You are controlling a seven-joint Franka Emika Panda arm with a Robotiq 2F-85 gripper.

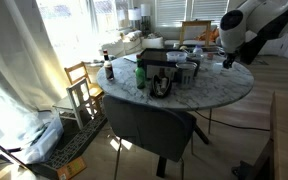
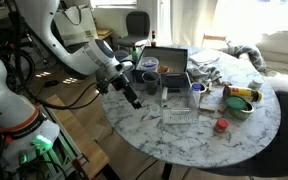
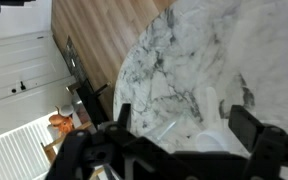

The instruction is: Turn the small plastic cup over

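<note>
So we see the tool (image 2: pixel 132 96) hovering over the marble worktop (image 2: pixel 199 140) edge, jaws wide apart, near a clear plastic box (image 2: pixel 180 103).

In an exterior view the near stretch of the worktop (image 2: pixel 189 150) lies bare, as does its left rim by the gripper (image 2: pixel 133 98). Mid-table a clear bin (image 2: pixel 180 104), dark box (image 2: pixel 170 60) and bowl (image 2: pixel 240 103) crowd the far and right side.

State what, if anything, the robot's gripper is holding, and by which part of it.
Nothing is held. The gripper stands open above the marble table near its edge, and the wrist view shows its jaws apart with nothing clamped between them.
</note>
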